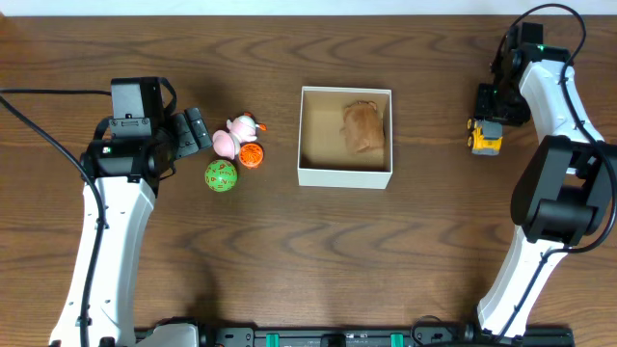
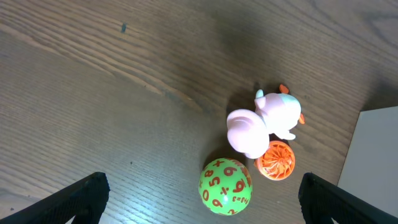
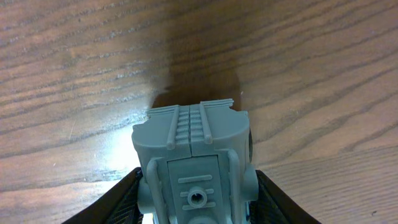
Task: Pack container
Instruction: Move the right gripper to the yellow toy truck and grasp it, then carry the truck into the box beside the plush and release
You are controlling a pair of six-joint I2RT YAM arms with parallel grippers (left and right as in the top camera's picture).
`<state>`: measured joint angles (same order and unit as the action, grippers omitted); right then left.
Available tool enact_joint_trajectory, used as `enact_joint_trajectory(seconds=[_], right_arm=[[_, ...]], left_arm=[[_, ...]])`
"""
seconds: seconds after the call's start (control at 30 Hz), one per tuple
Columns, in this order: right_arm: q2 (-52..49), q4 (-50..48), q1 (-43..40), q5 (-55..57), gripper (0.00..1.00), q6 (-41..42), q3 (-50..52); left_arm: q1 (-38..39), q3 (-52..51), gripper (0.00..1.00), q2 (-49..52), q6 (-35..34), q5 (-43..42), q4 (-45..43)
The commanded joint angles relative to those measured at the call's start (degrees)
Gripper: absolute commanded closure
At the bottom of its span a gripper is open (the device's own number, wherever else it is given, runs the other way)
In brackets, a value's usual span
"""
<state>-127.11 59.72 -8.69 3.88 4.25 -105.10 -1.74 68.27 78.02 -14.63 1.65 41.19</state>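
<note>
Right gripper is pinched onto the toy truck, fingers hard against its grey body in the wrist view; can't tell if it's off the table yet. It sits well right of the container, so I'd expect a lift and carry left. Container is mid-table, open side up, with one brown soft toy in its far right corner. Left gripper is spread wide and empty, parked just beside the pink toy, orange ball and green ball; looks staged for the next pick.

White square container sits mid-table, open; brown interior.
</note>
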Motion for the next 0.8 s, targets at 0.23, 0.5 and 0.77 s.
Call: enact_joint_trajectory(seconds=[0.23, 0.5, 0.77], right_arm=[[11.50, 0.66, 9.46, -1.16, 0.83, -0.13, -6.16], [19.78, -2.71, 23.54, -3.21, 0.90, -6.67, -8.63], [15.43, -3.30, 35.32, -3.30, 0.94, -22.27, -8.39]], left_arm=[[-0.24, 1.33, 0.02, 0.04, -0.07, -0.17, 0.17], [-0.22, 1.33, 0.02, 0.04, -0.07, -0.17, 0.15], [-0.24, 1.33, 0.02, 0.04, -0.07, -0.17, 0.15]])
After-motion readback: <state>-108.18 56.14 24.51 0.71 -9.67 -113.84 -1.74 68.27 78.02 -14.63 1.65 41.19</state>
